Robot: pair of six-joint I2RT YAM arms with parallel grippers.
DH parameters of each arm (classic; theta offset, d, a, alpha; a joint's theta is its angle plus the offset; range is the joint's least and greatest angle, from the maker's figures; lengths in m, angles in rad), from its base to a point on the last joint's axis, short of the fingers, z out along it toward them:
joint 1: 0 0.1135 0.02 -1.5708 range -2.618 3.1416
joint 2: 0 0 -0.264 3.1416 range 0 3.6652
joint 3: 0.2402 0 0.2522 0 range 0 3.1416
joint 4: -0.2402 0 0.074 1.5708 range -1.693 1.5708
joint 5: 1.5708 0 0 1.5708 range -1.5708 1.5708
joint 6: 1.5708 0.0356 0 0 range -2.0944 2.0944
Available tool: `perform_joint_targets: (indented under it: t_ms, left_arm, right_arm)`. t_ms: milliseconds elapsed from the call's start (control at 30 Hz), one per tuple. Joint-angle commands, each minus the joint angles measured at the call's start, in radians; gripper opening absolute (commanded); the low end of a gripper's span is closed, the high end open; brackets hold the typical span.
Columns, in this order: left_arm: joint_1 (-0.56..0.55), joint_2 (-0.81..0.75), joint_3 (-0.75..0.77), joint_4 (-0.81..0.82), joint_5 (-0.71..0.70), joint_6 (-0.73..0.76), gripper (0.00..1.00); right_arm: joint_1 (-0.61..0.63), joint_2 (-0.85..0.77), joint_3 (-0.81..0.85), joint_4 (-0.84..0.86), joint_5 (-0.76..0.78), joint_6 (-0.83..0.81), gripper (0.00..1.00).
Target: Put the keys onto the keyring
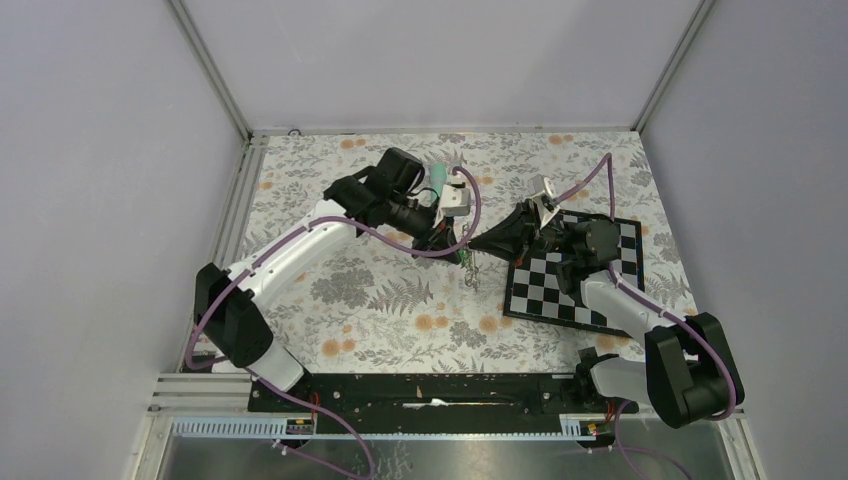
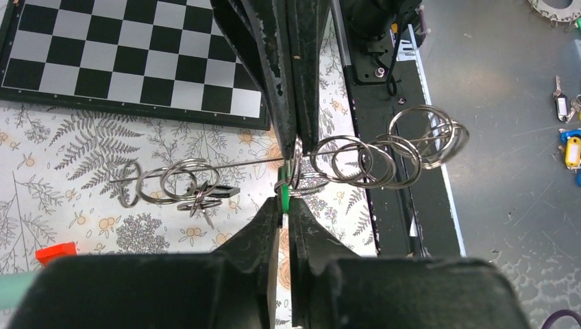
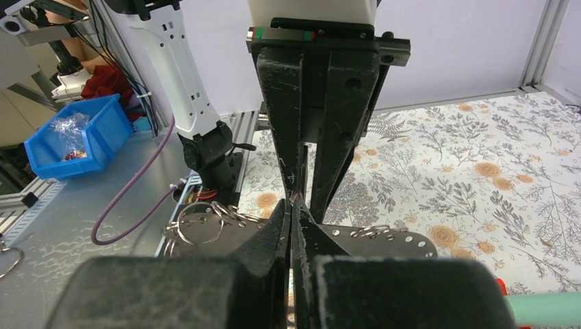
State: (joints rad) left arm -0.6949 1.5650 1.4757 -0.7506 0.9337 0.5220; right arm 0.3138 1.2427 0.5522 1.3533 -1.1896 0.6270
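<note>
In the left wrist view my left gripper [image 2: 283, 200] is shut on the bright green head of a key [image 2: 281, 197]. My right gripper [image 2: 294, 145] comes in from above, shut tip to tip on a metal ring of the keyring. Several silver rings [image 2: 363, 161] hang along it to both sides. In the right wrist view the keyring's flat dark strap [image 3: 390, 240] runs crosswise behind my right gripper [image 3: 293, 205]. A darker key-like piece [image 2: 218, 192] lies among the rings at the left. From the top, both grippers meet at mid-table [image 1: 467, 248].
A chessboard [image 1: 570, 275] lies at the right under the right arm. A teal stick [image 1: 440, 180] with a red end lies behind the left gripper. A blue bin [image 3: 75, 140] and tagged keys [image 2: 569, 147] sit off the flowered cloth.
</note>
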Motion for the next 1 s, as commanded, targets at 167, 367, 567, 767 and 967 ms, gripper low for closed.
perform_joint_targets:
  t_ms: [167,367,567,767,967]
  left_arm:
    - [0.002,0.026,0.007,0.039,0.118,-0.015,0.00]
    - [-0.007,0.062,0.035,0.039,0.128,-0.040,0.00]
    - [-0.010,0.096,0.068,0.039,0.118,-0.061,0.00]
    - [-0.011,0.080,0.068,0.028,0.087,-0.048,0.12]
    - [-0.002,0.017,0.046,0.013,0.030,0.005,0.36]
  right_arm:
    - [-0.005,-0.008,0.011,0.086,0.029,-0.015,0.00]
    - [-0.005,-0.007,-0.004,0.068,0.031,-0.040,0.00]
    - [-0.005,-0.013,-0.012,0.057,0.028,-0.056,0.00]
    - [-0.005,-0.015,-0.018,0.046,0.022,-0.070,0.00]
    - [-0.006,-0.022,-0.014,0.030,-0.003,-0.087,0.00]
